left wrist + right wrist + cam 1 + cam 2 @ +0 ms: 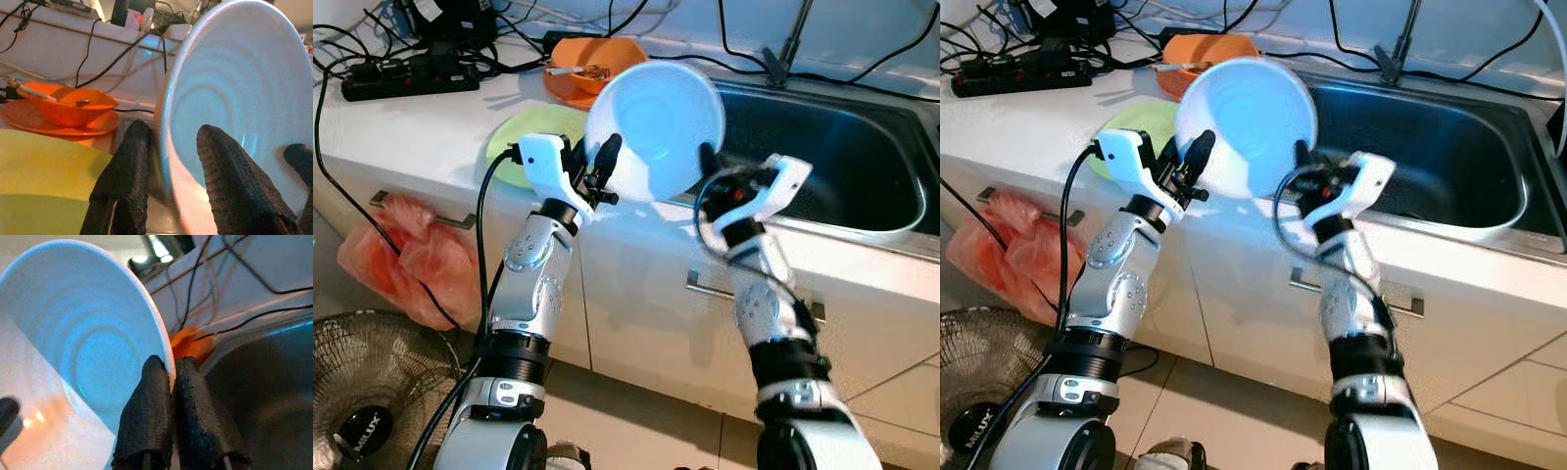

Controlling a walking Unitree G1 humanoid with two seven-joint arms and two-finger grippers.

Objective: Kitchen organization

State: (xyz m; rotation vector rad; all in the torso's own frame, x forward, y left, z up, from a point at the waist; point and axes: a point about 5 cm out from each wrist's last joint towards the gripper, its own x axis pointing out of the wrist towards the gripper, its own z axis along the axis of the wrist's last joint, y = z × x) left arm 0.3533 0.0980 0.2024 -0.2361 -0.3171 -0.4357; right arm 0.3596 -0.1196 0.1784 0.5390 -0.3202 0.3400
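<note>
So I've got the left pincer [599, 174] open around the white bowl [656, 127] rim and the right pincer clamped on it, the bowl, tilted toward the sink [862, 211], probably for draining.

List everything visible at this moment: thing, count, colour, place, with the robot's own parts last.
White bowl: one, white, tilted, held in the air before the counter.
Orange bowl: one, on an orange plate, back of the counter.
Green plate: one, light green, on the counter behind the left gripper.
Sink: one, steel, right of the plates.
Power strip: one, black, far left of counter.
Plastic bag: one, red, hanging at the cabinet.
Fan: one, dark, on the floor.
Left gripper: fingers astride the bowl's rim.
Right gripper: pinching the opposite rim.
</note>
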